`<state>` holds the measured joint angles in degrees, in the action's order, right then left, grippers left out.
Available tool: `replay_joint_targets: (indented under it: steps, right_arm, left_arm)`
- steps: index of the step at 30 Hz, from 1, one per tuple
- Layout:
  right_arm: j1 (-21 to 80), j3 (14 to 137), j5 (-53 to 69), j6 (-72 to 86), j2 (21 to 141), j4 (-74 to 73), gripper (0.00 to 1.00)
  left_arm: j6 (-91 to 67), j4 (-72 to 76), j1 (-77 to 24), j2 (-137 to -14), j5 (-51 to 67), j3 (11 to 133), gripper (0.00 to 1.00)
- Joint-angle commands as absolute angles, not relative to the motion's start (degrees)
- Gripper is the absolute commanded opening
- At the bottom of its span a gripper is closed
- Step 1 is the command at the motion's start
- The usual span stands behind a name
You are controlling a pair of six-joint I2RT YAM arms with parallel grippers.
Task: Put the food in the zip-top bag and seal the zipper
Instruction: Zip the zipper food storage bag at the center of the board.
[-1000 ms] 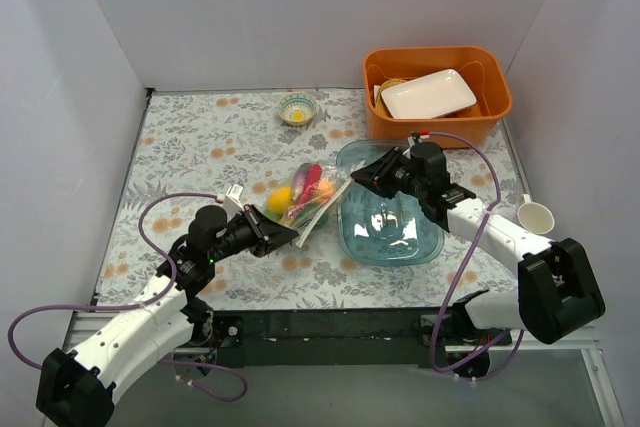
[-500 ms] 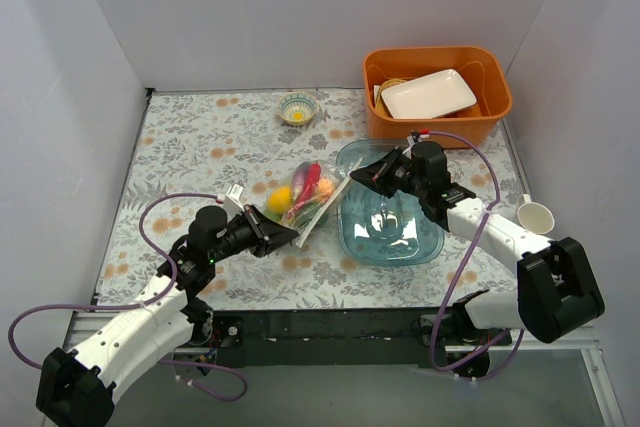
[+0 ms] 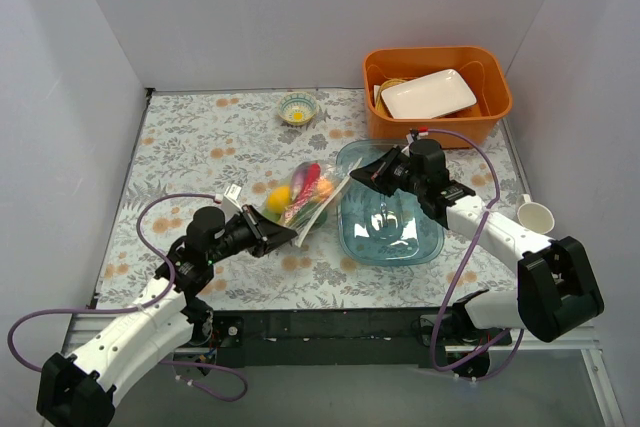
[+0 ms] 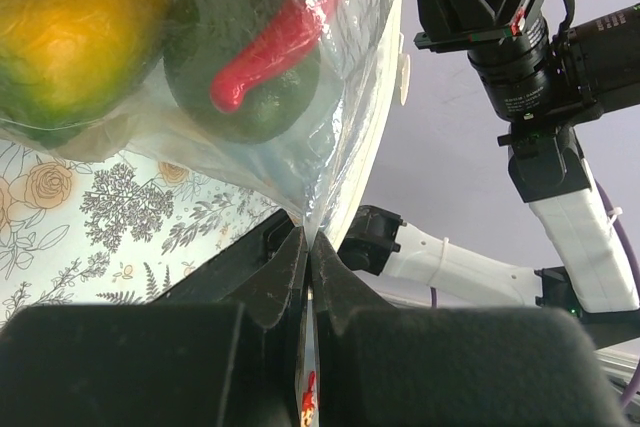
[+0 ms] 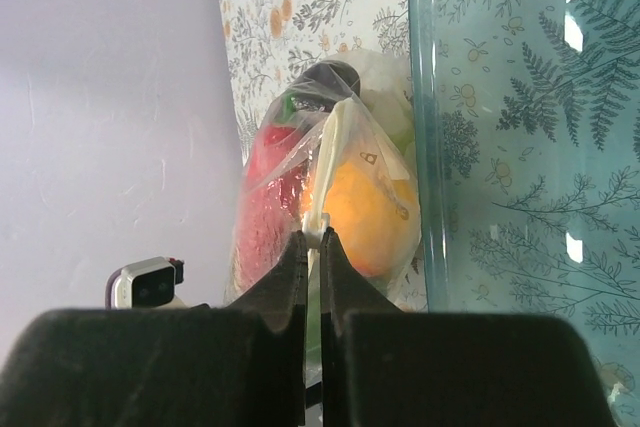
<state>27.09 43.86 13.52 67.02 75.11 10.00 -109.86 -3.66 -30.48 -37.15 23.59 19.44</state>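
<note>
1. The worktop (image 3: 190, 137) is one floral-patterned surface with white walls at the left, far and right edges. Its left and far-left parts offer open room, while the right half is crowded.
2. One orange bin (image 3: 497, 107) sits in the far right corner and holds a white plate (image 3: 428, 94).
3. One blue tray (image 3: 400, 244) lies right of centre, its left rim just beside the bag.
4. One zip-top bag (image 3: 318, 202) lies at the centre, stretched between the two arms. Its zipper (image 5: 326, 162) runs from one grip to the other.
5. There are two end effectors. The left end effector (image 4: 306, 239) is closed tight on the bag's near corner. The right end effector (image 5: 312, 239) is pinched closed on the far end of the zipper strip.
6. The food (image 4: 240, 67) is inside the bag. At least four pieces show through: a yellow one, an orange one, a red chilli (image 3: 310, 178) and a dark green round one.
7. One small bowl (image 3: 297, 108) stands near the far edge, and one white cup (image 3: 535, 217) at the right edge.
8. Against a second ago, the right end effector's tip sits in the same place. Bag, tray and bin lie as before.
</note>
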Motion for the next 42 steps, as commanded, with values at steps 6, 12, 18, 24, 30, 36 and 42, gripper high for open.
replay_joint_targets:
  steps: [6,12,18,24,30,36,42]
  right_arm:
    - [26.2,46.8,9.7,64.8,74.9,9.9,0.01]
    - [25.8,46.9,9.3,64.7,75.1,9.8,0.02]
    - [25.4,47.5,9.3,64.3,75.3,9.8,0.02]
    - [25.0,47.5,9.6,64.0,75.4,9.7,0.02]
    - [24.5,47.6,10.1,63.9,75.8,10.0,0.02]
    - [24.3,47.8,10.2,64.1,76.1,10.4,0.02]
    - [23.4,47.5,9.8,64.1,75.8,10.5,0.03]
  left_arm:
    - [-108.6,-6.7,-30.0,-34.7,24.4,20.3,0.00]
    - [-108.7,-7.6,-29.7,-33.6,24.3,20.4,0.00]
    - [-108.5,-8.0,-29.6,-33.4,24.9,20.5,0.00]
    - [-109.2,-8.7,-29.6,-32.1,24.0,20.1,0.00]
    - [-109.2,-9.3,-29.5,-32.0,23.6,20.4,0.00]
    - [-109.2,-8.9,-29.5,-32.7,23.6,20.0,0.00]
    - [-110.0,-7.0,-29.5,-33.0,23.6,19.6,0.00]
